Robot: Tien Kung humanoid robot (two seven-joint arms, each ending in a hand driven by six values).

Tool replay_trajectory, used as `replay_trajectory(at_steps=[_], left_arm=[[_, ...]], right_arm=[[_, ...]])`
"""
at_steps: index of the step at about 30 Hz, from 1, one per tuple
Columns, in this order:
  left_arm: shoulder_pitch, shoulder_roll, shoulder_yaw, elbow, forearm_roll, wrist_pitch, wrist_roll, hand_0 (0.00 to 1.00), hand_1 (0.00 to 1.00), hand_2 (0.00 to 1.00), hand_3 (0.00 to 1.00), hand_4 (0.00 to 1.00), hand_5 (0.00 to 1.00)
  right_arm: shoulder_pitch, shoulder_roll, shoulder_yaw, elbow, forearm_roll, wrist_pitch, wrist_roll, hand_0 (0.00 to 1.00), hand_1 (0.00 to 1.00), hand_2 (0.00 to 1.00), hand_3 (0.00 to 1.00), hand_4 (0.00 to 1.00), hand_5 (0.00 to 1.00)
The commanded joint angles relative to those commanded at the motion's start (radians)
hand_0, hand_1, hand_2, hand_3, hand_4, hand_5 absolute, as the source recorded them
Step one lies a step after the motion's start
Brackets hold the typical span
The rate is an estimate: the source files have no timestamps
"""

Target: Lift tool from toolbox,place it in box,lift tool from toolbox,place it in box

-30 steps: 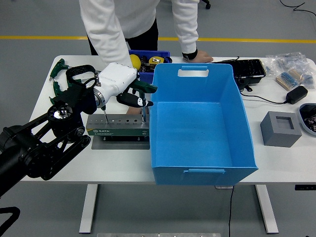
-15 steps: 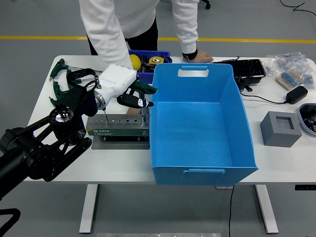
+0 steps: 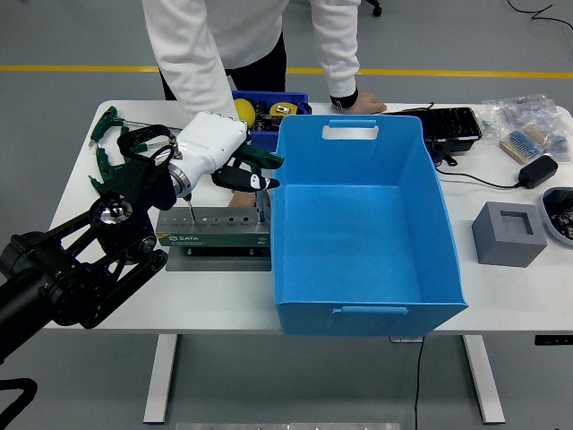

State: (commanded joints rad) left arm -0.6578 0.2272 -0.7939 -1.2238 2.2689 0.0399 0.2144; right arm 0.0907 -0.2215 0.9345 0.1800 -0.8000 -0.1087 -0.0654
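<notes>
A robotics lab or workshop floor. The grey floor (image 3: 81, 36) carries a yellow line (image 3: 72, 68), as marked industrial halls do. A white desk (image 3: 224, 300) holds a tool rack (image 3: 215, 229), green-handled tools (image 3: 112, 134), a blue parts bin (image 3: 269, 112), a blue box (image 3: 363, 224), a foam block (image 3: 508, 235), cables (image 3: 483, 182) and bagged parts (image 3: 524, 116).

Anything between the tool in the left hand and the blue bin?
Only the big blue plastic bin's own left wall, which stands higher than the grey tool rack. The green-handled tool in the left hand must clear that rim. A person's hand behind the rack is near but not in the path.
</notes>
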Motion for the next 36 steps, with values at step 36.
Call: replay_trajectory(at_steps=[36], left_arm=[[-0.01, 0.016, 0.006, -0.015, 0.0, 0.186, -0.012, 0.335, 0.002, 0.024, 0.021, 0.918, 0.96]], right_arm=[[0.0, 0.001, 0.011, 0.0, -0.011, 0.0, -0.002, 0.736, 0.669, 0.719, 0.668, 0.931, 0.819]])
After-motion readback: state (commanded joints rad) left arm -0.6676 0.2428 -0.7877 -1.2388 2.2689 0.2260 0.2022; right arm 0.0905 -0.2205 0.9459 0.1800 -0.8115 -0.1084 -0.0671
